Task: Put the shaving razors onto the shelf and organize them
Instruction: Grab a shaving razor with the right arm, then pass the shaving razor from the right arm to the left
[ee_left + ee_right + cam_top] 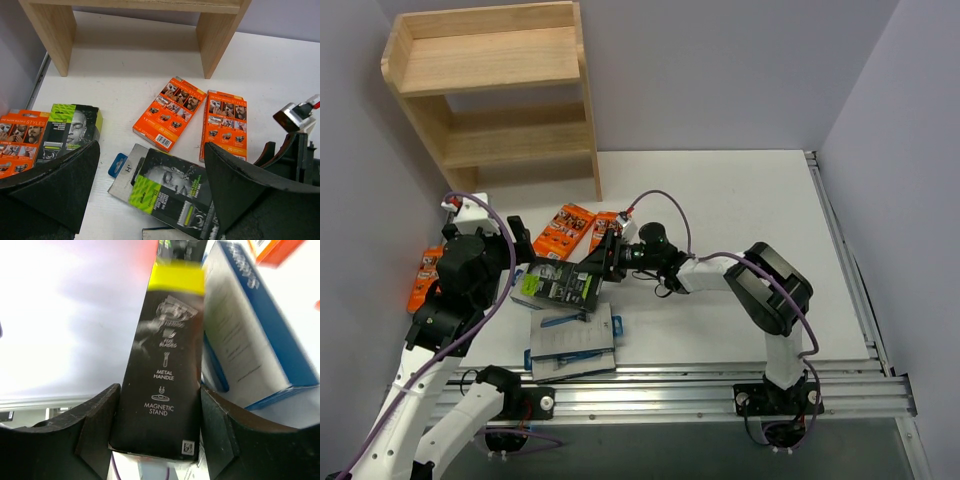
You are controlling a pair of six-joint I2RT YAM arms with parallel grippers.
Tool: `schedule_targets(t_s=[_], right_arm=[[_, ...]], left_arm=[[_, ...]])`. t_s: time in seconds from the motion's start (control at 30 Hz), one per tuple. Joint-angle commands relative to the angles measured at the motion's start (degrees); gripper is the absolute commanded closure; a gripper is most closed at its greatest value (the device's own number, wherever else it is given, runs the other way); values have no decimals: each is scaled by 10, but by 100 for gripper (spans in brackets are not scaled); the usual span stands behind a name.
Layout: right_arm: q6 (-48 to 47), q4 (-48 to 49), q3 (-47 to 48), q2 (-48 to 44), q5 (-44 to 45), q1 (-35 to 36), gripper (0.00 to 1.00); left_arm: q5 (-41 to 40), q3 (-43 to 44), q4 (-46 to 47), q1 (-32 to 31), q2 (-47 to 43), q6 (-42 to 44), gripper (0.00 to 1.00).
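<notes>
- Black box [167, 375]: matte black, lime-green band, white print reading "METAL HANDLE" and "MAGNETIC STAND"; clamped by the right gripper [157, 425] over the table [740, 200], just beside a grey card [575, 335]
- Left gripper [151, 150] spread wide, holding nothing; shelf [490, 75] well apart from the box

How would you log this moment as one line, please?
right jaws: gripping black razor box with lime-green band | left jaws: open, empty | light wooden shelf: no packs visible
</notes>
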Motion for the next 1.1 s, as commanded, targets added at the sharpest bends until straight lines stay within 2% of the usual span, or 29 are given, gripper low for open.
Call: schedule_targets(t_s=[0.0, 0.17, 0.4, 0.5, 0.6, 0.77, 0.97, 1.07], right_arm=[[-22, 11, 38, -66, -43, -33, 100], [-38, -27, 46, -106, -76, -94, 100], [-156, -215, 101, -141, -89, -117, 100], [-170, -226, 102, -156, -102, -131, 100], [-174, -231, 101, -170, -120, -156, 100], [-185, -255, 93, -199, -147, -198, 100], [-178, -251, 81, -236, -168, -237, 100], [-170, -245, 74, -250, -178, -258, 100]], left_arm=[[-13, 18, 11, -1, -1, 6, 6], [-6, 22, 6, -1, 5, 12, 6], [-4, 20, 10, -1, 9, 13, 6], [5, 18, 12, -1, 18, 16, 6], [40, 16, 18, -1, 32, 16, 6], [157, 17, 38, -1, 54, 12, 6], [231, 15, 65, -1, 69, -25, 6], [305, 21, 83, 4, 92, -54, 6]])
